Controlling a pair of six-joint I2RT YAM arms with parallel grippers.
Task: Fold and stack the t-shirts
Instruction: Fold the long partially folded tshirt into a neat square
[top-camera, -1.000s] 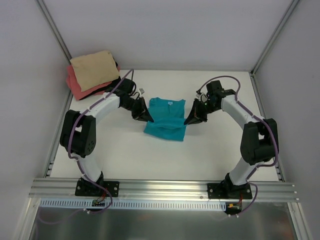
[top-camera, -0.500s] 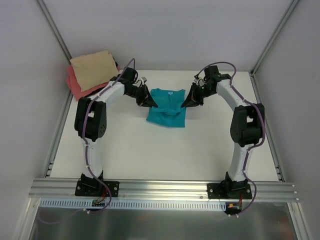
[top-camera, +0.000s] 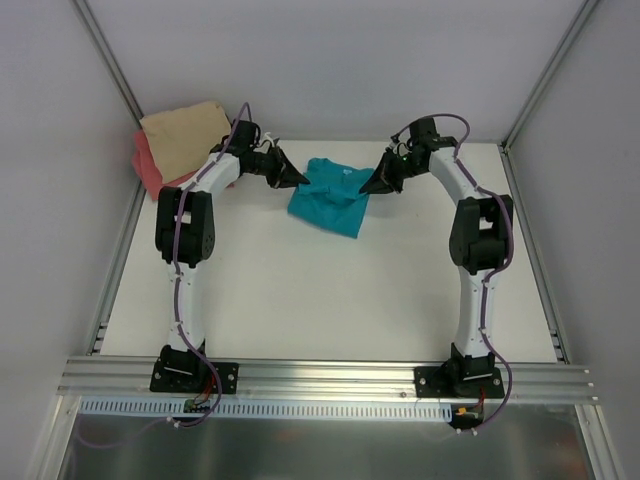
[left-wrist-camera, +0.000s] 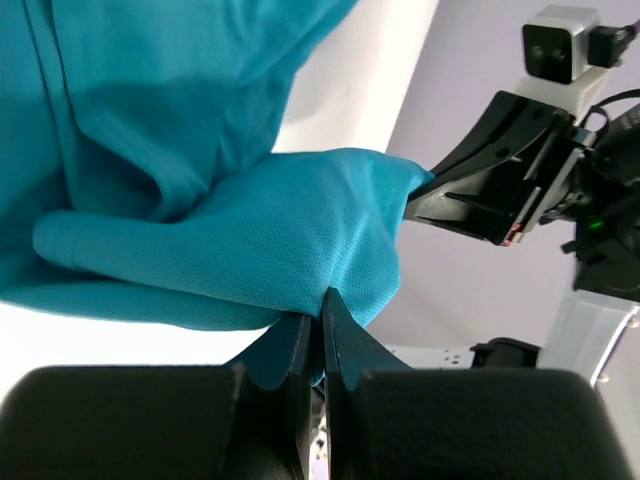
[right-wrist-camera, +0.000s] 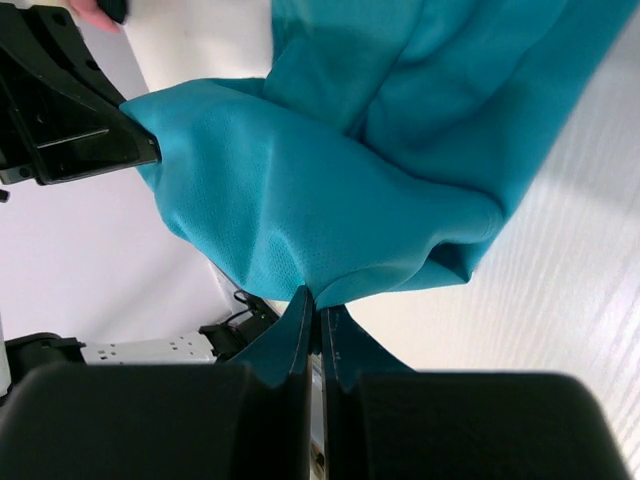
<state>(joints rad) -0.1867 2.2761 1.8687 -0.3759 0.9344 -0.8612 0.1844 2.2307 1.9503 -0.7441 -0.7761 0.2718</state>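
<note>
Both arms have reached farther out over the past second, and the teal t-shirt (top-camera: 330, 195) has travelled with them, away from the bases and closer to the folded pile (top-camera: 178, 150), where the tan-beige t-shirt (top-camera: 182, 132) lies on top of the coral-pink t-shirt (top-camera: 148, 172). It now sits just right of that pile, not touching it, bunched into a slanted bundle with its lower edge drooping toward the table (top-camera: 300, 290). Whether that edge drags on the surface I cannot tell.

The left gripper (top-camera: 293, 178) holds the side of the bundle nearer the pile, the right gripper (top-camera: 372, 184) the side farther from it. Each wrist view shows the jaws pressed almost together with only a thin pinch of teal fabric between the tips, so both appear to have a firm hold on a folded edge.

This cloth looks light and thoroughly limp: it sags between the two grips and creases wherever it is unsupported. It should not slip easily from closed jaws, but the layers could slide over one another, and the fold could fall open if the grips part unevenly. Judging from this, the best hold is on the doubled edges at opposite sides, all layers caught at once and kept taut while it is carried over the pile and lowered flat
</note>
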